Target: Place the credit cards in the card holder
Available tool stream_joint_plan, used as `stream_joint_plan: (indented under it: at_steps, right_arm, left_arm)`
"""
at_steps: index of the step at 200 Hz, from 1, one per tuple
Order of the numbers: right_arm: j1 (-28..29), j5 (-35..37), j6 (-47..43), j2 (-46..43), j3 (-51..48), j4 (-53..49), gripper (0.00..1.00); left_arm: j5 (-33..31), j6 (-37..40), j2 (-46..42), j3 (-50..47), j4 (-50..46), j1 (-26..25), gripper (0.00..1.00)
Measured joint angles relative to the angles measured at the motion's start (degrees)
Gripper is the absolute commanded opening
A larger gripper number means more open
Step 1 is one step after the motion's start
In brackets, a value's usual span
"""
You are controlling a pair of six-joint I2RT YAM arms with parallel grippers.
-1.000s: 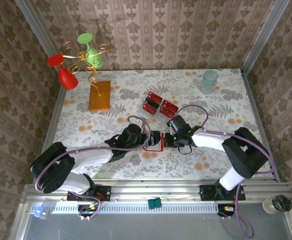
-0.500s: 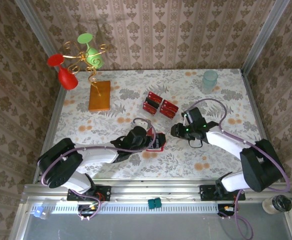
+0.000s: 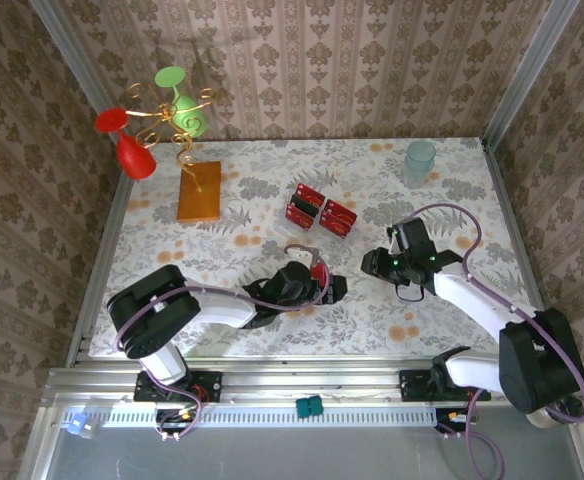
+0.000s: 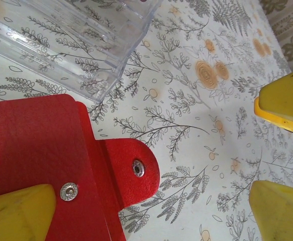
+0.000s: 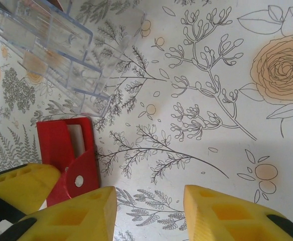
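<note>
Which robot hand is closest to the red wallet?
The left hand: its yellow finger overlaps the small red folding card holder; the right hand sits apart.

The red holder (image 4: 36, 150) lies on the floral surface (image 4: 196, 125), its snap tab (image 4: 131, 170) out, beside a clear tray (image 4: 76, 45). The end effector (image 4: 146, 213) stands spread, one yellow finger (image 4: 16, 211) over the holder.

White-black arms (image 3: 222, 308), purple cables (image 3: 444, 207), yellow jaws, seemingly hollow
</note>
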Motion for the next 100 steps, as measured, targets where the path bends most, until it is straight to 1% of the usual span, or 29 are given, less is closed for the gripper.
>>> stream_joint_plan:
  at_steps: [20, 38, 74, 88, 100]
  right_arm:
    - [-0.1, 0.0, -0.2, -0.6, 0.0, -1.0, 0.41]
    - [-0.1, 0.0, -0.4, -1.4, 0.0, -1.6, 0.41]
    - [0.2, -2.7, -0.4, -2.9, 0.3, -2.3, 0.38]
    - [1.4, -3.1, -0.3, -2.9, 1.3, -3.0, 0.38]
    - [3.5, -3.2, -0.3, -2.6, 2.8, -3.6, 0.38]
  left_arm:
    - [-0.1, -0.2, -0.2, -0.5, 0.9, 0.0, 1.00]
    - [0.2, -0.2, -1.6, -0.5, -0.8, 0.0, 1.00]
    - [0.8, 0.6, -8.4, 1.4, -7.5, 0.5, 1.00]
    - [1.2, 0.9, -11.4, 1.8, -8.9, 1.5, 1.00]
    - [1.3, 1.1, -14.1, 1.8, -10.7, 2.8, 1.00]
